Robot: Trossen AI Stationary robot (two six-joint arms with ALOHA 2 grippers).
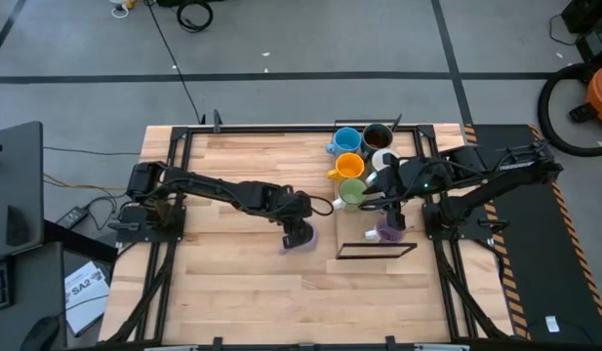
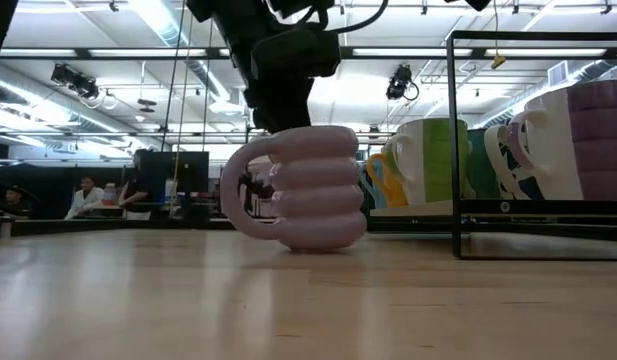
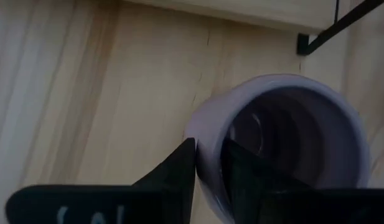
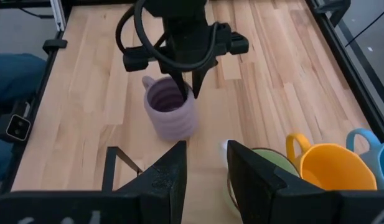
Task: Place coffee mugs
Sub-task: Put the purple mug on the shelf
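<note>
Clearly ribbed in stacked rounded rings, the pale purple mug (image 2: 303, 190) stands upright on the wooden desk (image 1: 232, 283), its loop handle turned away from the black wire frame (image 1: 376, 252) just beside it. The left claw (image 3: 207, 163) is opening at this mug's rim, one finger inside and one outside the wall. Within the frame sits a second purple mug (image 1: 389, 232), beneath the right claw (image 4: 204, 158); that claw's fingers stand slightly apart with nothing seen between them. Beyond the frame a row of mugs stands close together: green (image 1: 351, 193), orange-yellow (image 1: 348, 167), blue (image 1: 346, 140), dark brown (image 1: 377, 136) and white (image 1: 383, 160). The frame's upright bars stand at the near end of the board under these.
</note>
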